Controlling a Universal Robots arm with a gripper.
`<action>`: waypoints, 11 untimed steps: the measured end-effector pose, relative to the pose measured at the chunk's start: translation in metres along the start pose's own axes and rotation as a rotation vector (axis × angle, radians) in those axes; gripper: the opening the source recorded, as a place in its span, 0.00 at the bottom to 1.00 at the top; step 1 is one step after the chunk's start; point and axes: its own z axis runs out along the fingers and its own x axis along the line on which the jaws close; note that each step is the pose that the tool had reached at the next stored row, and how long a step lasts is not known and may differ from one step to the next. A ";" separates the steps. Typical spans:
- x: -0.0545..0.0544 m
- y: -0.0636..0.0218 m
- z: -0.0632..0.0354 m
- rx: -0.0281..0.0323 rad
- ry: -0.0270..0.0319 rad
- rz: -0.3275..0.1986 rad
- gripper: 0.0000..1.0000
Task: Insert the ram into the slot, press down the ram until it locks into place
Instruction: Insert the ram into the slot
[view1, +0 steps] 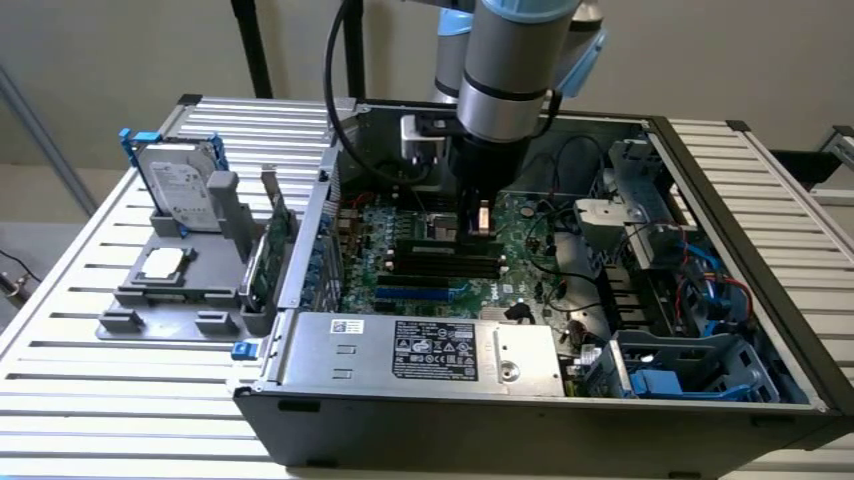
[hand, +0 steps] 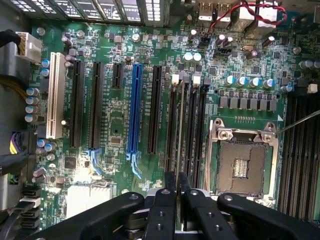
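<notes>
Seen edge-on in the wrist view, the ram (hand: 180, 130) is a thin pale-green strip running along one of the long black memory slots (hand: 192, 125) beside the empty processor socket. My gripper (hand: 177, 186) is shut on its near end, with the black fingers (hand: 169, 184) pressed close on either side. In the exterior view the gripper (view1: 478, 228) reaches straight down into the open computer case, just above the black slots (view1: 441, 262) in the middle of the motherboard. How deep the ram sits in its slot is hidden, and so is the state of the end clips.
A blue socket (hand: 133, 110) and black and white expansion sockets lie beside the memory slots. The processor socket (hand: 245, 155) is on the other side. The power supply (view1: 427, 350) and drive cage (view1: 667, 380) hem in the board. A hard drive (view1: 180, 185) and an upright green card (view1: 276, 245) stand on a grey holder at the exterior view's left.
</notes>
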 end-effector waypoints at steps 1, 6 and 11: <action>0.000 -0.0001 0.0006 0.0000 0.0000 0.000 0.13; 0.001 -0.0004 0.0066 0.0000 -0.0001 -0.001 0.13; 0.002 -0.0005 0.0108 -0.0001 0.0002 -0.001 0.13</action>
